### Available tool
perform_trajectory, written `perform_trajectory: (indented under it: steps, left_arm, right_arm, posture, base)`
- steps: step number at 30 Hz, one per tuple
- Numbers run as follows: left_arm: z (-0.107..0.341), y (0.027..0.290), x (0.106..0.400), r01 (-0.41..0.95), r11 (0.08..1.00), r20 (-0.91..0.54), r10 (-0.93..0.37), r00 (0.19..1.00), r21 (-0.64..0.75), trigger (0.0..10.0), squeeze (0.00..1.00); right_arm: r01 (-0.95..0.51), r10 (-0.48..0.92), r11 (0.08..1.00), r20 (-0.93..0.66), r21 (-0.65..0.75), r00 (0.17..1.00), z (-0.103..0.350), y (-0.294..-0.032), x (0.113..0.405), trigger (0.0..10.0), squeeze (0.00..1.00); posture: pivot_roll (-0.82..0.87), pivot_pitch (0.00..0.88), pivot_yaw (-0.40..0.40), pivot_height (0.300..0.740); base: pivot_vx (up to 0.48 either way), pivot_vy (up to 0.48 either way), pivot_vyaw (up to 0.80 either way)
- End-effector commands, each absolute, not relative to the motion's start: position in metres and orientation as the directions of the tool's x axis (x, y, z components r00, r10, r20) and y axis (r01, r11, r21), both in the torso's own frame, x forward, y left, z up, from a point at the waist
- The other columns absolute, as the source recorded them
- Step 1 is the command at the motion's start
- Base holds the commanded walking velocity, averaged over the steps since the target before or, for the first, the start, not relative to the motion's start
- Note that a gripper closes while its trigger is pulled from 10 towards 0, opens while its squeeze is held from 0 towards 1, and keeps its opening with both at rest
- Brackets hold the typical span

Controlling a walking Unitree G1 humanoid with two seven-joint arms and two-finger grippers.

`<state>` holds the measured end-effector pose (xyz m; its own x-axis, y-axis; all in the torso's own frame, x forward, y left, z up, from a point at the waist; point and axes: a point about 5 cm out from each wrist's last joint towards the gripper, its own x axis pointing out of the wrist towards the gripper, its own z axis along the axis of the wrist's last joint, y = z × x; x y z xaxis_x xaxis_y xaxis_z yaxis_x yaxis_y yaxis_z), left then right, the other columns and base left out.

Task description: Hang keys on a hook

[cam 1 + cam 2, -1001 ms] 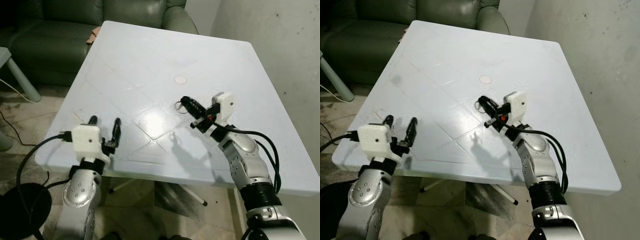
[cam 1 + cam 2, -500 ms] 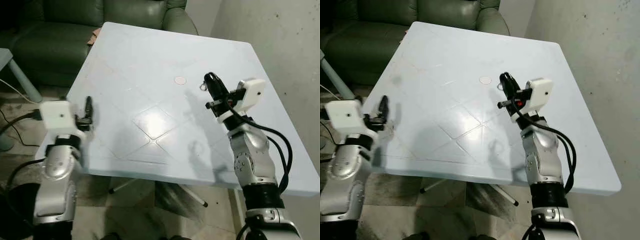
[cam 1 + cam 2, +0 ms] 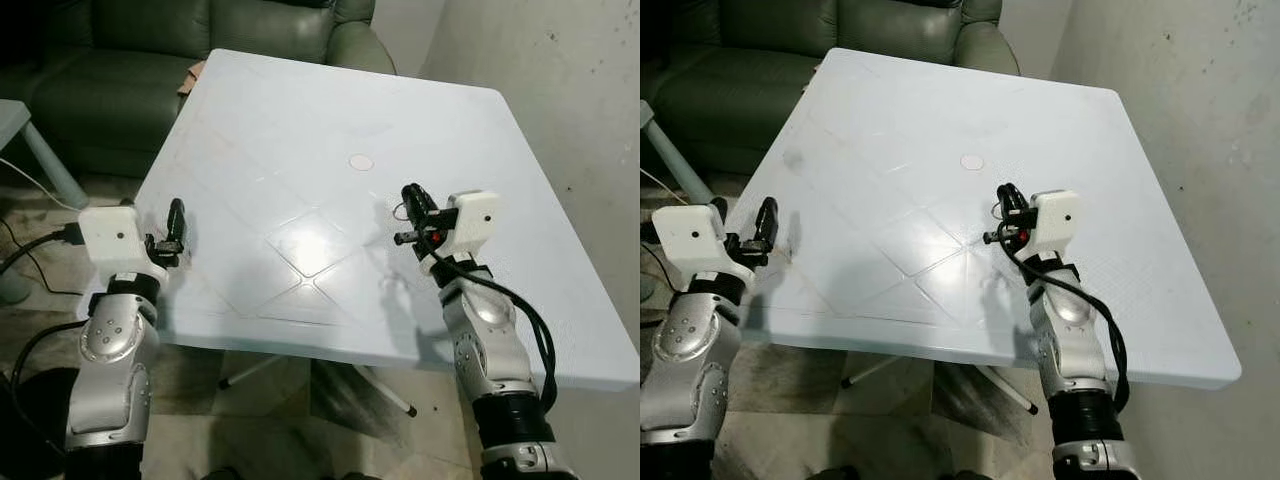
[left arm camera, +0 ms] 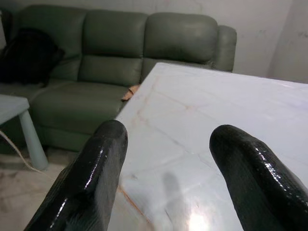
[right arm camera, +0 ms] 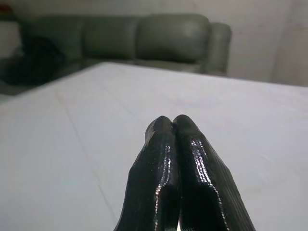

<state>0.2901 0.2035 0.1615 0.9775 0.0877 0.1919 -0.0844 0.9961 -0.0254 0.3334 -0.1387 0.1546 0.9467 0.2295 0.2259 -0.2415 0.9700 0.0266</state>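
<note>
keys [image 3: 401, 211] | pinched in right claw [image 3: 409, 192] above table [image 3: 300, 120] | left claw [image 4: 168, 159] spread wide

Pale blue table [image 3: 300, 130], grey-green sofa [image 3: 130, 40]

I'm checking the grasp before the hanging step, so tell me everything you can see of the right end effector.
The right end effector has two long, glossy black fingers pressed shut, tips together, below a white boxy wrist housing on the silver arm. It is held above the white table, right of centre, pointing away from the robot towards the green sofa. A thin wire ring, apparently the key ring, hangs at its fingers; the keys themselves are too small to make out.
</note>
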Motion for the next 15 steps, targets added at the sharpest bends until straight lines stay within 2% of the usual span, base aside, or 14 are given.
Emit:
perform_trajectory:
  steps: [1,6,10,15]
  left_arm:
    - [0.1558,0.2027,0.2887,-0.087,0.996,0.176,0.091,0.98,-0.026,10.0,0.0]
    - [0.1475,0.2009,0.2882,-0.094,0.995,0.147,0.095,0.985,-0.018,10.0,0.0]
    - [0.1507,0.2036,0.2897,-0.101,0.995,0.158,0.102,0.982,-0.013,10.0,0.0]
    - [0.1534,0.2104,0.2904,-0.12,0.993,0.172,0.119,0.978,-0.001,10.0,0.0]
  right_arm:
    - [-0.216,0.209,0.976,0.204,0.012,0.957,0.15,-0.1424,0.3323,10.0,0.0]
    - [-0.2,0.198,0.98,0.166,-0.003,0.966,0.1428,-0.1436,0.3307,10.0,0.0]
    - [-0.191,0.191,0.981,0.162,-0.017,0.968,0.1435,-0.1428,0.3318,10.0,0.0]
    - [-0.186,0.187,0.982,0.164,-0.017,0.969,0.1445,-0.1408,0.3328,10.0,0.0]
  posture:
    - [-0.09,0.073,-0.059,0.74]
    - [-0.09,0.073,-0.055,0.74]
    - [-0.08,0.075,-0.055,0.74]
    - [-0.08,0.075,-0.054,0.74]
  base:
    - [0.0,0.0,0.0]
    - [0.0,0.0,0.0]
    - [0.0,0.0,-0.5]
    - [0.0,0.0,-0.76]
